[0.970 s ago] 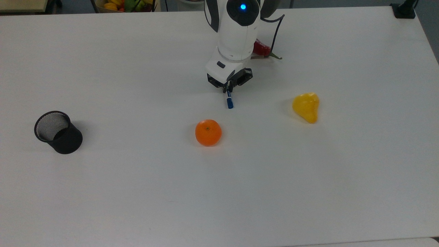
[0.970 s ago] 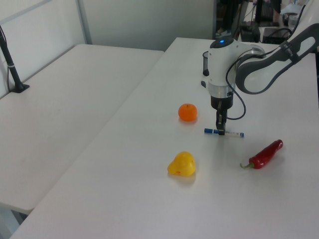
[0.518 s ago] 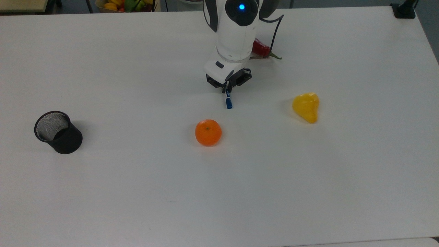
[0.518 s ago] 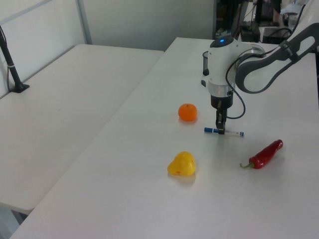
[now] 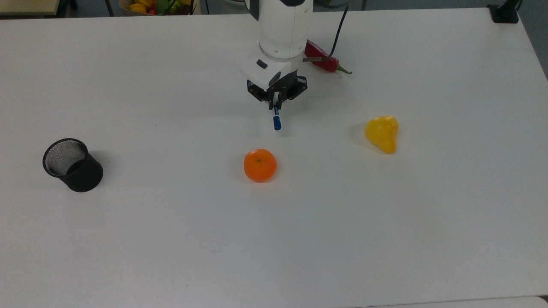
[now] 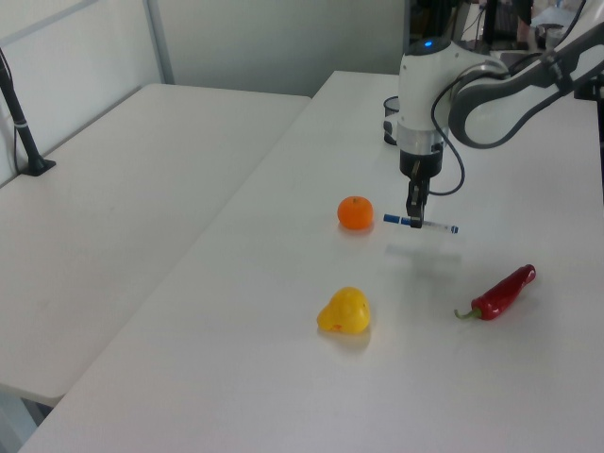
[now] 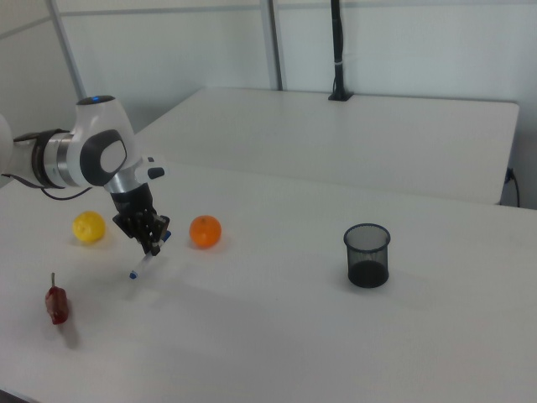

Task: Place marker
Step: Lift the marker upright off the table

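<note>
White marker, blue cap; orange fruit; black mesh cup; red chilli; white table.

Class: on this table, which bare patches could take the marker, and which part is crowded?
Free: the table between mesh cup and orange, and everything nearer than both in the top view. Crowded: around the gripper, marker, chilli and yellow pepper.

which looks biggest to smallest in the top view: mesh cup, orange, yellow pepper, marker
1. mesh cup
2. yellow pepper and orange look close in size, so I won't rank them
3. marker, thinnest, partly hidden by the tool
</note>
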Robot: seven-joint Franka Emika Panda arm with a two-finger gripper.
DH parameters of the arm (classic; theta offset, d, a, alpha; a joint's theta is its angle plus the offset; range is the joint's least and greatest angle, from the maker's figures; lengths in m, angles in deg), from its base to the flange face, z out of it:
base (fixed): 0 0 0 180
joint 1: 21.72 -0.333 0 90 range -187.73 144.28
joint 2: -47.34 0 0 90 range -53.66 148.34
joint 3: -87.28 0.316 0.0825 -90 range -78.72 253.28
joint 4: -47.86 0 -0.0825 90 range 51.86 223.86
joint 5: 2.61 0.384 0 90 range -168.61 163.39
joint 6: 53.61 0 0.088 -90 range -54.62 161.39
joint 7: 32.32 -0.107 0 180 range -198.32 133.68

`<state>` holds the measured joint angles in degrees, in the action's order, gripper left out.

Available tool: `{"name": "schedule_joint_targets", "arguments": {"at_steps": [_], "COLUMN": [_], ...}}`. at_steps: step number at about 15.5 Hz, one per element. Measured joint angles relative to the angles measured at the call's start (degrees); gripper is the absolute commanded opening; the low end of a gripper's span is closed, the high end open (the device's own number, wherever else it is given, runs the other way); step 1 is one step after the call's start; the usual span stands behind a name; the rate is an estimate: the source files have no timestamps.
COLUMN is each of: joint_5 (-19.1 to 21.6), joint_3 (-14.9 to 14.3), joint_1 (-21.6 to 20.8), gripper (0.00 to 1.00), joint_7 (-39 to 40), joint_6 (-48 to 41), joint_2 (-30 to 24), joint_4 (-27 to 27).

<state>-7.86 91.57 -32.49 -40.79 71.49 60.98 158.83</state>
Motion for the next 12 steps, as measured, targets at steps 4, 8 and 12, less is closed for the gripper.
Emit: {"name": "schedule_joint_targets", "arguments": {"at_steps": [4,8,12], "joint_5": [0.5,3.4,5.2], "joint_3": [0.0,-0.2,-0.4], "joint_1": [1.1,3.6,6.4], "gripper": [0.00,0.00,0.00], "joint_7": [-0.4,-0.7,-0.7], "joint_6": [-3.1,-9.8,-17.5], "joint_2": [-3.5,-6.9,-9.9], "joint_4": [-1.4,-6.2,-13.6]}}
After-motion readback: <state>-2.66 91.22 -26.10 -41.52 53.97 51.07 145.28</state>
